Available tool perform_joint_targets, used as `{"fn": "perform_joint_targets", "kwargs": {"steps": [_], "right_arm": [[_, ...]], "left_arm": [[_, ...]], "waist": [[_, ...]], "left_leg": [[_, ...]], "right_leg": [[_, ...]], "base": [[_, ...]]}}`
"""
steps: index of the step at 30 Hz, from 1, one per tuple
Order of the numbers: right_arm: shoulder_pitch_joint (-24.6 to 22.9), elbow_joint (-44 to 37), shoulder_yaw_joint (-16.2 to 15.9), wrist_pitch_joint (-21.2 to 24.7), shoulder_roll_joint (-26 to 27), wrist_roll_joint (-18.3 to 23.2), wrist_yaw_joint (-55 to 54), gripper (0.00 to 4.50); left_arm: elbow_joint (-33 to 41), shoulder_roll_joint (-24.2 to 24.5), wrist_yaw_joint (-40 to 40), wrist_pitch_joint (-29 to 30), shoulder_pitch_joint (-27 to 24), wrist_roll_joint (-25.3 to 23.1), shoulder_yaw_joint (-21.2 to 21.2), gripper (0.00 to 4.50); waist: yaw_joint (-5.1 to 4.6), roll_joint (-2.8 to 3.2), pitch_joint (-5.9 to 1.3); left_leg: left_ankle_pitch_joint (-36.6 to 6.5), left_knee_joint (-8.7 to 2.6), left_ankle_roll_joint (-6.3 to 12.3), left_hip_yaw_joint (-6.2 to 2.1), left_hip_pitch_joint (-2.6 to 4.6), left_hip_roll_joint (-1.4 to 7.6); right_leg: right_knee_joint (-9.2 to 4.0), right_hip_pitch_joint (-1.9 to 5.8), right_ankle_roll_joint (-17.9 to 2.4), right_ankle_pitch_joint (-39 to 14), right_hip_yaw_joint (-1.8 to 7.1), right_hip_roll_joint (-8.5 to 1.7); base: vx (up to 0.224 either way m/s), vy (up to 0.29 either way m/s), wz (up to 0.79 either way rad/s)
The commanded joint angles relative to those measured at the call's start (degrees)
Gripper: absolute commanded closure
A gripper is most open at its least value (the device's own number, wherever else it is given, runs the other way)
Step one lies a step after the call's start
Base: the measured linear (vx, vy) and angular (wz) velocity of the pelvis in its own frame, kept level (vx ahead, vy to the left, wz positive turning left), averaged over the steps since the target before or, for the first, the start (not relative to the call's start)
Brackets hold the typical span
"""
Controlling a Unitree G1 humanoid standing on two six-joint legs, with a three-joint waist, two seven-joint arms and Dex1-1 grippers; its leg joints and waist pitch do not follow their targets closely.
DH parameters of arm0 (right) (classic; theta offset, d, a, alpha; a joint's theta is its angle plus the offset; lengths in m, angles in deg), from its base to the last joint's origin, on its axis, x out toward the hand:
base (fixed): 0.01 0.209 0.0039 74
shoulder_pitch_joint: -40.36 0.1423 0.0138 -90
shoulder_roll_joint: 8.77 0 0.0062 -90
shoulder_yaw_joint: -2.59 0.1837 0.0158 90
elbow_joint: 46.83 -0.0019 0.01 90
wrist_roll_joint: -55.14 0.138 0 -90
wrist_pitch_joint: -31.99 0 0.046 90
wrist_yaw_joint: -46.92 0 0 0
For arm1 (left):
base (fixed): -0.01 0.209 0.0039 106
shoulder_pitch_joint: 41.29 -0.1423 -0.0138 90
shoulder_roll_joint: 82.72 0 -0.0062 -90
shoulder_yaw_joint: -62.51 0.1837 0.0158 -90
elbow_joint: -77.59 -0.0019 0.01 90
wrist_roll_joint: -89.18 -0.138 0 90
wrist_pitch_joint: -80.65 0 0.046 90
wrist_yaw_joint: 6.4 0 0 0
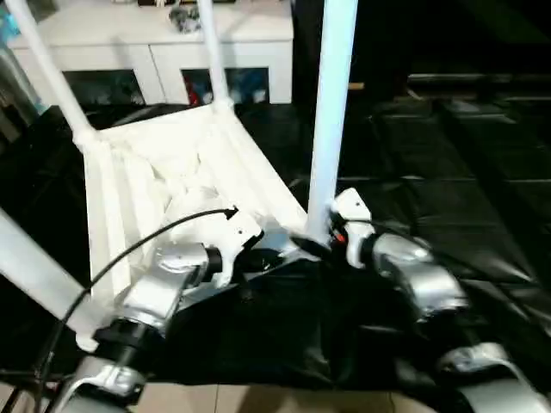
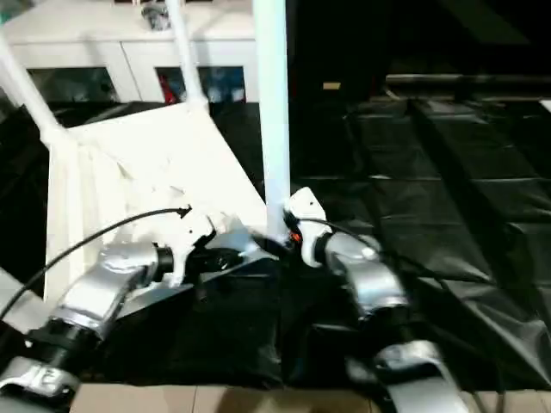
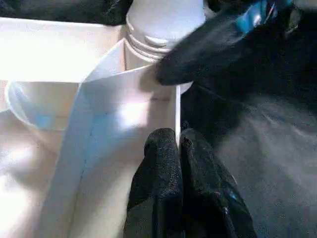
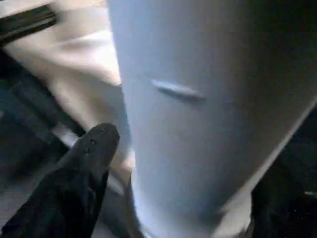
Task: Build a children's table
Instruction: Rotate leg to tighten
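The white tabletop (image 1: 185,185) lay upside down on the black sheeting (image 1: 448,172), ribbed underside up, with legs rising from its corner sockets. The nearest leg (image 1: 330,120) stood upright in the corner closest to the robot's right side, and two more legs (image 1: 52,73) (image 1: 211,56) slanted up from the far corners toward the white cabinet (image 1: 164,52) behind. A fourth leg (image 1: 39,275) crossed the near left of the head view.

The left gripper (image 3: 178,148) reached in from the left over the tabletop's near edge, forearm level and angled toward the near leg's corner. Its two black fingers (image 3: 161,163) were pressed together, tips resting at the thin upright edge of the tabletop's side wall just short of the socket; whether the wall was pinched between them could not be told.

The right gripper (image 1: 331,232) came in from the right at the foot of the near leg, its wrist bent inward. In its wrist view the leg stood between its fingers, one finger (image 4: 94,148) lying just beside the tube with the fingers spread on either side of it; contact could not be made out.
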Motion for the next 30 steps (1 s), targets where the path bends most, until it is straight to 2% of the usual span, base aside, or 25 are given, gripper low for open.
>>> {"fn": "perform_joint_targets", "kwargs": {"steps": [1,2,4,5,6,8,11,17,18,23,25,28,29,30], "right_arm": [[-0.75,-4.85,-6.14,0.03,0.42,2.83,10.65,0.75],[-0.92,-5.93,-6.76,0.4,-1.11,3.32,13.52,0.75],[-1.08,-7.59,-7.82,1.19,-3.68,3.88,18.41,0.75],[-1.02,-7.98,-8.13,1.54,-4.38,4.01,19.62,0.75],[-0.92,-8.41,-8.45,1.97,-5.14,4.12,20.93,1.0],[-0.61,-8.95,-8.95,2.78,-6.06,4.2,22.54,1.07],[-0.51,-9.78,-9.17,3.12,-6.69,4.31,24.1,1.35],[-1.09,-11.26,-10.1,4.5,-6.56,4.38,24.85,1.79],[-1.67,-11.76,-10.32,4.6,-6.52,4.27,24.57,1.85],[-2.98,-11.41,-9.69,4.31,-5.73,3.28,21.96,1.89],[-3.55,-10.34,-9.08,3.25,-4.68,2.23,18.69,1.91],[-3.12,-6.12,-7.24,3.98,-1.2,-0.63,8.39,1.91],[-2.92,-3.94,-6.36,3.91,0.78,-1.78,3.29,1.92],[-2.89,-3.51,-6.19,3.86,1.19,-2.0,2.26,1.92]], "left_arm": [[1.11,-0.31,-3.46,-1.86,0.2,1.21,2.66,4.5],[0.98,0.36,-4.57,-2.12,0.34,1.42,2.55,4.5],[0.69,1.49,-6.8,-2.41,0.68,1.59,2.31,4.5],[0.55,1.98,-7.66,-2.81,0.8,1.56,2.43,4.5],[0.41,2.58,-8.48,-3.2,0.93,1.47,2.68,4.5],[-0.07,3.82,-10.08,-4.27,1.2,0.97,3.46,4.5],[-0.44,5.08,-12.36,-4.82,1.44,1.19,4.18,4.5],[-1.34,5.37,-13.33,-4.92,2.3,2.2,3.3,4.5],[-1.54,5.34,-13.32,-5.07,2.27,2.37,3.18,4.5],[-1.23,4.81,-12.41,-4.49,1.67,3.0,2.49,4.5],[-0.84,4.07,-10.71,-3.38,1.3,3.21,1.74,4.5],[-0.86,2.67,-6.67,-2.4,1.07,2.56,0.92,4.5],[-1.15,1.67,-4.26,-1.53,1.12,2.19,0.48,4.5],[-1.22,1.45,-3.75,-1.33,1.14,2.12,0.39,4.5]], "waist": [[0.46,-0.39,-3.43],[1.08,-0.35,-3.34],[1.44,-0.48,-3.11],[1.71,-0.36,-2.97],[1.9,-0.53,-2.82],[1.89,-0.6,-2.68],[1.75,-0.77,-2.87],[1.81,-0.67,-3.13],[1.8,-0.46,-3.1],[1.73,-0.55,-3.12],[1.68,-0.42,-2.98],[1.08,-0.51,-2.44],[0.65,-0.62,-2.29],[0.43,-0.56,-2.24]], "left_leg": [[-2.61,-2.56,8.27,0.2,-0.03,0.9],[-4.14,-2.58,8.2,0.28,0.28,1.12],[-5.83,-2.8,7.62,0.3,0.39,1.25],[-7.72,-2.97,6.64,0.34,0.66,1.41],[-9.34,-3.14,5.57,0.34,0.77,1.48],[-10.37,-3.44,4.22,0.2,0.62,1.42],[-9.51,-3.33,3.67,0.22,0.53,1.28],[-6.22,-3.01,4.58,0.24,0.33,1.14],[-6.54,-3.0,4.57,0.23,0.35,1.12],[-7.13,-3.04,4.08,0.22,0.35,1.11],[-7.65,-3.14,3.76,0.23,0.36,1.11],[-11.86,-3.66,1.79,0.13,0.43,0.92],[-13.29,-3.92,0.86,-0.07,0.34,0.87],[-13.78,-4.0,0.45,-0.15,0.33,0.85]], "right_leg": [[-2.82,3.76,-15.99,6.69,2.11,-2.77],[-2.94,3.53,-16.14,4.36,2.09,-2.83],[-3.23,3.41,-15.86,1.37,2.1,-2.85],[-3.43,3.16,-15.65,-1.46,2.2,-2.91],[-3.62,3.05,-15.29,-4.23,2.27,-2.95],[-3.8,3.16,-13.97,-7.32,2.36,-3.0],[-3.65,3.24,-13.85,-6.16,2.46,-3.04],[-3.17,3.37,-14.62,-1.51,2.36,-3.01],[-3.21,3.35,-14.68,-1.81,2.32,-3.04],[-3.32,3.41,-14.38,-2.66,2.32,-2.99],[-3.43,3.31,-14.31,-3.45,2.31,-3.02],[-4.33,3.17,-12.79,-11.73,2.24,-3.13],[-4.64,3.34,-11.41,-15.78,2.23,-3.23],[-4.76,3.31,-10.8,-17.33,2.23,-3.3]], "base": [[0.0,0.0,0.0],[0.0,0.0,0.0],[0.0,0.0,0.0],[0.0,0.0,0.0],[0.0,0.0,0.0],[0.0,0.0,0.0],[0.0,0.0,0.0],[0.0,0.0,0.0],[0.0,0.0,0.0],[0.0,0.0,0.0],[0.0,0.0,0.0],[0.0,0.0,0.0],[0.0,0.0,0.0],[0.0,0.0,0.0]]}}
